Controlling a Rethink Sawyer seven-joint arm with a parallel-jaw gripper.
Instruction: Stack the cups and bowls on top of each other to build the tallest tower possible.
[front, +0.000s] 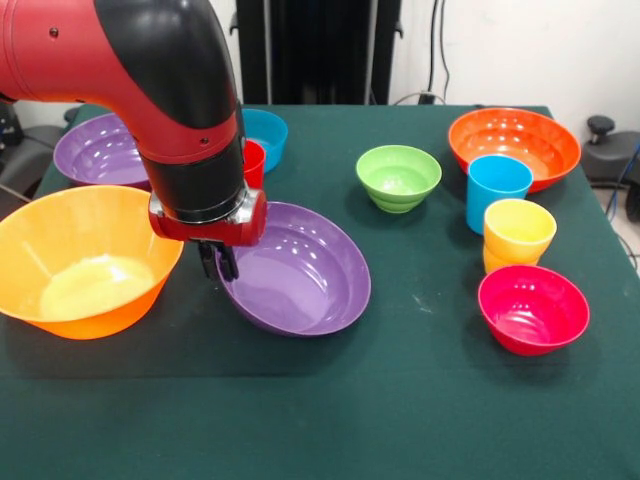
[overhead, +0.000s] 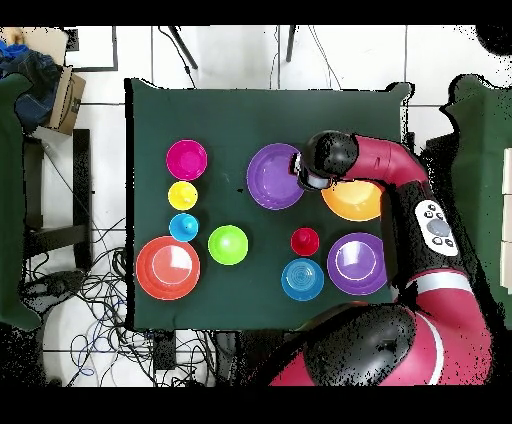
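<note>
My gripper (front: 218, 262) is shut on the left rim of a big purple bowl (front: 300, 272), which is tilted and low over the table's middle; from overhead the bowl (overhead: 272, 176) shows beside my wrist. The yellow-orange bowl (front: 85, 260) sits just left of it. The second purple bowl (front: 100, 150), the blue bowl (front: 268, 135) and the red cup (front: 254, 163) stand behind my arm. The green bowl (front: 398, 177), orange bowl (front: 515, 145), light blue cup (front: 497, 190), yellow cup (front: 518, 233) and magenta bowl (front: 533, 308) stand to the right.
Everything rests on a dark green tablecloth (front: 330, 400). Overhead, cables (overhead: 90, 290) and a cardboard box (overhead: 62, 98) lie on the floor beside the table.
</note>
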